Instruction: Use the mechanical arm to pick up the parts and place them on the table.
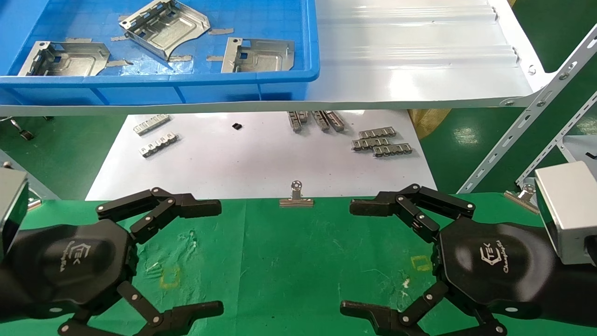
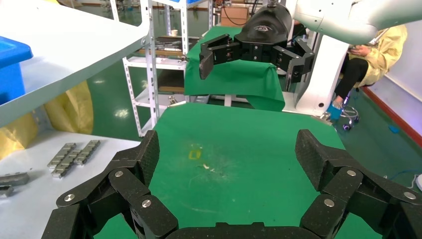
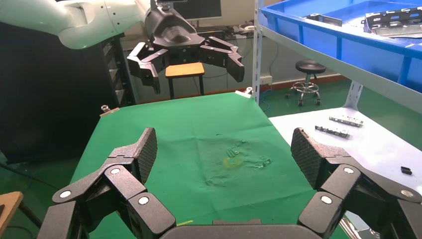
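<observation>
In the blue plastic crate on the glossy white shelf, at the far side of the head view, lie three silvery stamped sheet-metal parts: one at the crate's left, one tilted up in the middle, and one at the right. Each is a roughly rectangular plate with an embossed stepped groove, square cutouts and folded tabs along one edge, and small grey scraps lie scattered around them on the crate floor. Below the shelf, a white sheet carries several small ridged grey metal strips in loose groups. Nearer the robot is the table, covered in wrinkled green cloth with faint yellow square outlines and pinned at its far edge by a silver binder clip. The left hand, glossy black with a hexagonal palm and jointed linkage fingers, hovers over the table's left part with its fingers spread wide and nothing between them. The matching right hand hovers over the table's right part, fingers likewise spread and empty, facing the left one. Both hands are well apart from the parts in the crate.
</observation>
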You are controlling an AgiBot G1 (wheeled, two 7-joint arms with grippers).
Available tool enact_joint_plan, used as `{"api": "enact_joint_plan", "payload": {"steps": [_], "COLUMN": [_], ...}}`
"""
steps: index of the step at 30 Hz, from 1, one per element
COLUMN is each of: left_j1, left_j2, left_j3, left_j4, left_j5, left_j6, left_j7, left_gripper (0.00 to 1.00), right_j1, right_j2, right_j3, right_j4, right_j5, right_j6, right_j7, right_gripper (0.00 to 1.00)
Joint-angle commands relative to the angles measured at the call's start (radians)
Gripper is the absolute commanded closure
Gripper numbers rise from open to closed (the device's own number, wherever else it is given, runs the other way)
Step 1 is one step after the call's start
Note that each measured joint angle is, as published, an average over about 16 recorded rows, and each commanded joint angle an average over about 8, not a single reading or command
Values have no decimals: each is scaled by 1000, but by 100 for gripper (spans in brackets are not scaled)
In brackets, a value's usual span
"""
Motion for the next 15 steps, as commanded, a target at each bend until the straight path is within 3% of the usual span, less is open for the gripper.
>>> {"api": "enact_joint_plan", "payload": {"steps": [1,15], "left_j1": [0,0], "left_j2": [0,0], "left_j3": [0,0], "left_j4": [0,0], "left_j5": [0,0], "left_j6": [0,0], "left_j7": [0,0], "left_gripper": [0,0], "right_j1": [0,0], "right_j2": [0,0], "right_j3": [0,0], "right_j4": [0,0], "right_j5": [0,0], "right_j6": [0,0], "right_j7": [0,0], "right_gripper": [100,100]}}
